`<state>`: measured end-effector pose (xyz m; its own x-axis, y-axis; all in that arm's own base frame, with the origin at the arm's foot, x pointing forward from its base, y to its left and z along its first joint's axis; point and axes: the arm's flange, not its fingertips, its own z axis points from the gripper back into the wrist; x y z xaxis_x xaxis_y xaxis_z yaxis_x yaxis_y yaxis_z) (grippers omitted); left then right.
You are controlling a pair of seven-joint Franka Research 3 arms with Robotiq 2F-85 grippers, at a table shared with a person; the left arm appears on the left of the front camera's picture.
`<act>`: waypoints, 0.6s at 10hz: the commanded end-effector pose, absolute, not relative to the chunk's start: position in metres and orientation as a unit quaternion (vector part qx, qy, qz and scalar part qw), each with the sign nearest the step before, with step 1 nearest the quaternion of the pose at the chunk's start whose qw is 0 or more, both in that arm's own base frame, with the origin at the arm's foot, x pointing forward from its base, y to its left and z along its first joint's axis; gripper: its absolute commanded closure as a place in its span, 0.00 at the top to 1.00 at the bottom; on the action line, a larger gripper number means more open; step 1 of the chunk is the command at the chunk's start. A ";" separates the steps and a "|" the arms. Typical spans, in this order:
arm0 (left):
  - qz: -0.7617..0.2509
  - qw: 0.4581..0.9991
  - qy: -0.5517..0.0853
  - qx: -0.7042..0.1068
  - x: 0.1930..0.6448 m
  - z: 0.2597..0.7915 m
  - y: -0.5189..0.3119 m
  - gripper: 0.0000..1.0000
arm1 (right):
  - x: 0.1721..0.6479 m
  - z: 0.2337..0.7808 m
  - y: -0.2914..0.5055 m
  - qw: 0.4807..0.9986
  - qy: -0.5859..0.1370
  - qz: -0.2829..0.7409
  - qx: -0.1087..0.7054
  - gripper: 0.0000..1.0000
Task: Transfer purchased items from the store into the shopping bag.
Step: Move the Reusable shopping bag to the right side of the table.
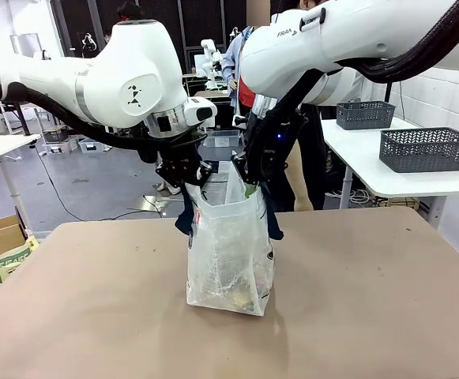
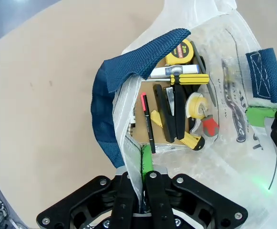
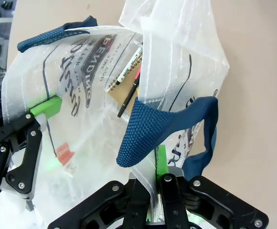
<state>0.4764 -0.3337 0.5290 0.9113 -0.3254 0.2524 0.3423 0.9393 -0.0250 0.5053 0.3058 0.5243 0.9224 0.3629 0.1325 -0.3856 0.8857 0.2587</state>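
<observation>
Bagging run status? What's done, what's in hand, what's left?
Done: a tape measure, screwdriver and pen already lie in the bag. In hand: the left gripper and right gripper are both shut on the bag's rim, holding it up on the table. Left: probably just letting go; I can't tell if more is coming.

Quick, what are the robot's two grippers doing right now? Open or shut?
Left gripper: closed, pinching the rim of the shopping bag.
Right gripper: closed, pinching the opposite rim of the same bag.
</observation>
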 end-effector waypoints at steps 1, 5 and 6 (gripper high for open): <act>-0.177 0.975 -0.133 -0.035 0.477 0.526 -0.340 0.00 | 0.507 0.525 0.311 0.970 -0.048 0.186 0.150 0.00; -0.195 0.969 -0.146 -0.040 0.480 0.524 -0.354 0.00 | 0.513 0.525 0.324 0.968 -0.052 0.190 0.158 0.00; -0.198 0.968 -0.148 -0.043 0.480 0.525 -0.357 0.00 | 0.517 0.525 0.328 0.967 -0.053 0.190 0.162 0.00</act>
<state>0.4755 -0.3531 0.5238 0.8955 -0.3525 0.2717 0.3762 0.9257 -0.0390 0.5084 0.3172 0.5224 0.9178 0.3653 0.1557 -0.3951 0.8789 0.2672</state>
